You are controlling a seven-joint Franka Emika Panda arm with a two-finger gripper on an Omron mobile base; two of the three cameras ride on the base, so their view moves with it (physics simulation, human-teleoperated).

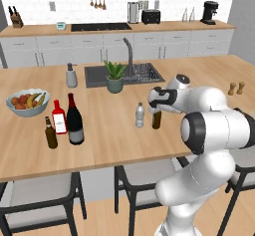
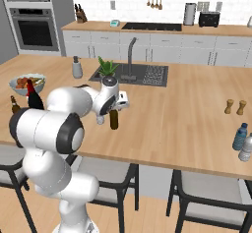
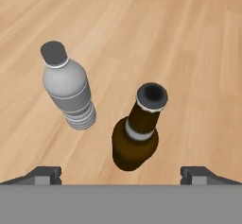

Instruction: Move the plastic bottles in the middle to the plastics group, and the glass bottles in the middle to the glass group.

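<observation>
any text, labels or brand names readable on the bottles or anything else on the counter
None can be read.
wine bottle: grey label, blank or too blurred.
red-labelled bottle: red-and-white label, no legible letters.
small brown beer bottle: plain pale band.
water bottle: no label visible.

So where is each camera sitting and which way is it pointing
Left base view: behind the arm's left, facing forward and down at the island counter; the arm rises lower right.
Right base view: behind its right; the arm rises lower left.
Hand view: on the hand, looking down past the open fingers.
All three share the brown beer bottle and clear water bottle.
</observation>
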